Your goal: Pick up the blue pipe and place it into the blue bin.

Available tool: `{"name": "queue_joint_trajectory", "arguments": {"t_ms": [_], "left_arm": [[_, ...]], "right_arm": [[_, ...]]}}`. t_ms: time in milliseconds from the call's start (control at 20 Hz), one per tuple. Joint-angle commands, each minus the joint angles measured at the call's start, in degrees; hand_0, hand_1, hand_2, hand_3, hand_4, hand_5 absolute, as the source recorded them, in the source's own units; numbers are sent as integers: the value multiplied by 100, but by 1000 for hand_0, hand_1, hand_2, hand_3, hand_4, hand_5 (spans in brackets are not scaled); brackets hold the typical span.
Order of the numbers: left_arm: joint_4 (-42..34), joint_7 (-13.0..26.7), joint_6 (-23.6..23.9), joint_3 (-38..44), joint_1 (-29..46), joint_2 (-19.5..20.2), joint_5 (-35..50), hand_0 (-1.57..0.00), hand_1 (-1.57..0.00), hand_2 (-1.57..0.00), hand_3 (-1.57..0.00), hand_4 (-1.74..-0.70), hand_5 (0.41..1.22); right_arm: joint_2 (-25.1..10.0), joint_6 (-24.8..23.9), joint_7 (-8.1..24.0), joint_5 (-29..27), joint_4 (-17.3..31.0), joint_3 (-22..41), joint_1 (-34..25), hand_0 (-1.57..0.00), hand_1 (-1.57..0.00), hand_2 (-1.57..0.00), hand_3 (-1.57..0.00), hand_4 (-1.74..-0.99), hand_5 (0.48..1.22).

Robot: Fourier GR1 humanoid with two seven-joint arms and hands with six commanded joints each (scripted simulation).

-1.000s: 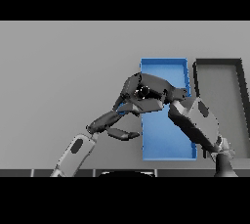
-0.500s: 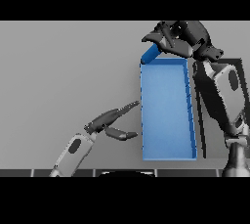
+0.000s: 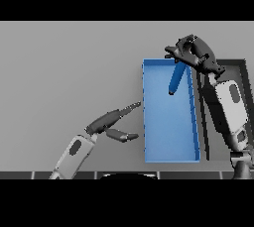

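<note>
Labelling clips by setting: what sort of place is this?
Likely a bare sorting bench: a plain grey table bearing only a blue bin and a dark bin, with a blue pipe going in.

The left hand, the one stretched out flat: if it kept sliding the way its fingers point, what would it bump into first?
Probably the blue bin: the left hand's straight fingers point at its near left wall, just beside the fingertips. Its height above the table is unclear.

This looks like a bare test bench rather than any lived-in room: a plain grey surface (image 3: 64, 67) fills the view, carrying only a blue bin (image 3: 147, 122) and a dark grey bin (image 3: 238, 63) set side by side, without furniture or clutter.
</note>
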Motion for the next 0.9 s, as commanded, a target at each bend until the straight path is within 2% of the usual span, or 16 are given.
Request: {"name": "queue_joint_trajectory", "arguments": {"t_ms": [0,150,350,400,450,500,600,650,700,850], "left_arm": [[3,-51,-4,-26,40,5,-17,1,1,1,1,-887,470],[-49,-44,50,-75,82,-21,-79,1,1,1,1,-881,463],[-58,52,84,-66,61,-70,-66,1,1,1,1,-884,460],[-81,45,65,-54,73,-26,-59,1,1,1,1,-885,457],[-164,-3,55,-80,161,6,-52,1,1,1,1,-886,455],[-177,91,57,-60,109,-27,-16,1,1,1,1,-886,453],[-137,170,41,-42,43,-17,-22,1,1,1,1,-885,453],[-106,229,48,-42,48,-26,-32,1,1,1,1,-886,454],[-78,199,39,-26,62,-24,-12,1,1,1,1,-888,453],[-99,123,33,-52,83,-46,-2,1,1,1,1,-893,454]], "right_arm": [[10,-133,158,27,-116,48,230,-1571,-1571,-1571,-1571,-1741,1120],[8,-245,657,185,-165,186,714,-1571,-1571,-1571,-1571,-1741,1122],[62,12,737,480,-104,383,1190,-1571,-1571,-1571,-1571,-1591,1114],[-54,-120,735,342,133,652,1193,-1571,-1571,-1571,-1330,-1599,1110],[-298,-368,735,2,320,1053,1174,-1563,-1459,-1393,-1122,-1547,1133],[-475,-579,736,-422,399,1463,1121,-1306,-1167,-1114,-897,-1503,1150],[-766,-949,736,-1098,645,2293,828,-836,-746,-712,-574,-1392,1176],[-834,-1012,736,-1326,721,2532,722,-668,-597,-570,-459,-1338,1157],[-944,-829,736,-1356,731,2810,596,-534,-477,-456,-367,-1285,1141],[-1118,-642,737,-1022,716,3194,463,-273,-244,-233,-187,-1179,975]]}}
